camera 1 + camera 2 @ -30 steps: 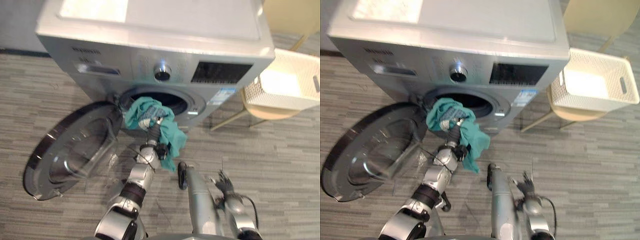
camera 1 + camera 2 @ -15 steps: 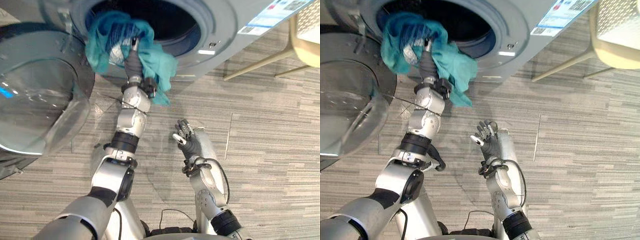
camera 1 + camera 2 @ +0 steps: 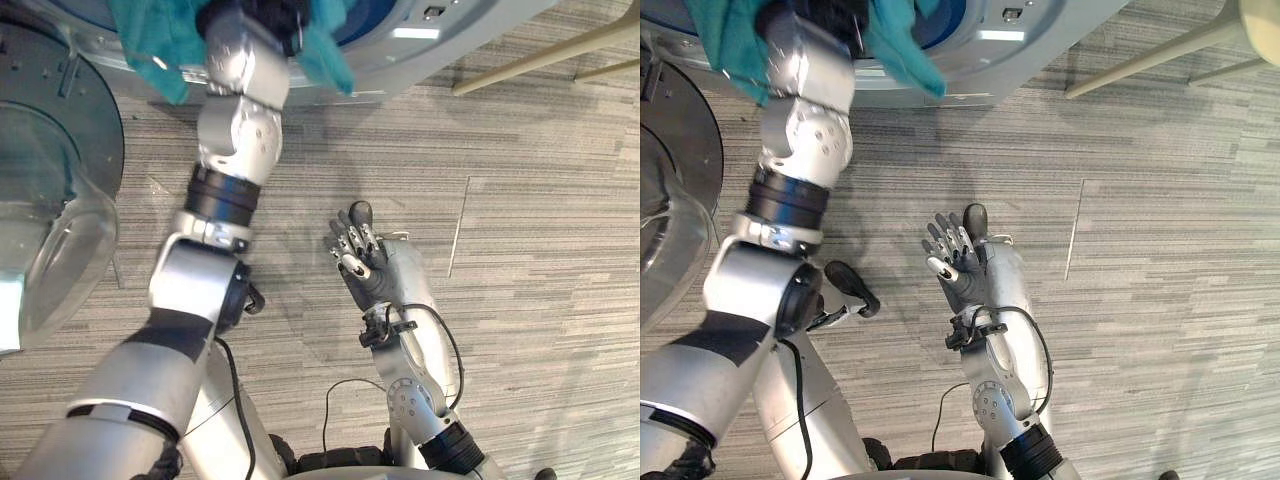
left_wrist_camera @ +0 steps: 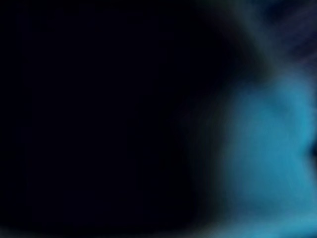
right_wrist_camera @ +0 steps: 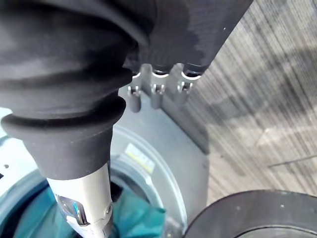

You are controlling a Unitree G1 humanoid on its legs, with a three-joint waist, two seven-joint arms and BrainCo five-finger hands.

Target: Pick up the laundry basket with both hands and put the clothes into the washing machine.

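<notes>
Burying left hand (image 3: 245, 10), crumpled teal cloth (image 3: 150, 40) hides its grasp; right hand (image 3: 360, 262) splayed, empty.

Grey wood-grain plank floor (image 3: 530, 300) across most of the frame; pale slanting chair legs (image 3: 545, 59) at upper right.

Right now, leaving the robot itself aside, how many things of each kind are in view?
Teal cloth: 1
Washing machine, door open: 1
Chair, legs showing: 1
Total: 3
</notes>
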